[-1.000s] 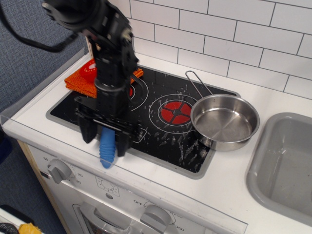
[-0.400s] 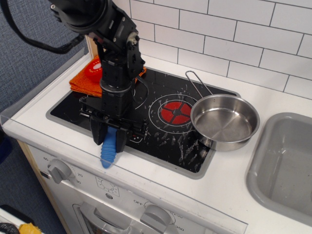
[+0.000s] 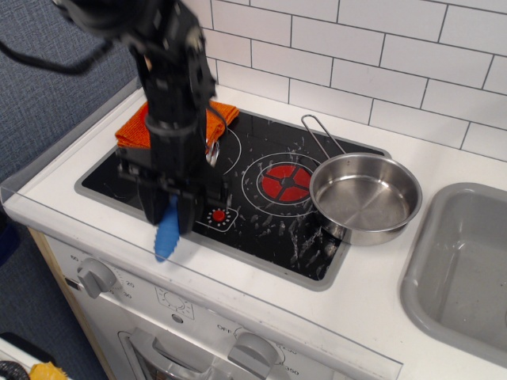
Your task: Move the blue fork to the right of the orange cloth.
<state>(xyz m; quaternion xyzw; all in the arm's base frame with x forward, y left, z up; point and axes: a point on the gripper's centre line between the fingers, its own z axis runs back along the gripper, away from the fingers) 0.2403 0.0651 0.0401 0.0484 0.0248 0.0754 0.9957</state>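
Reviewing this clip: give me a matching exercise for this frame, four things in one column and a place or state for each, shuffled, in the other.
Things:
1. blue fork
2. orange cloth
3. steel pan
4. grey sink

Places or states:
A. on the right side of the stovetop, empty, wire handle pointing back
B. at the far right of the counter
C. held between the fingers of the gripper, handle hanging over the stove's front edge
D. at the back left corner of the stove, partly behind the arm

Pairs: 1-C, 2-D, 3-A, 4-B
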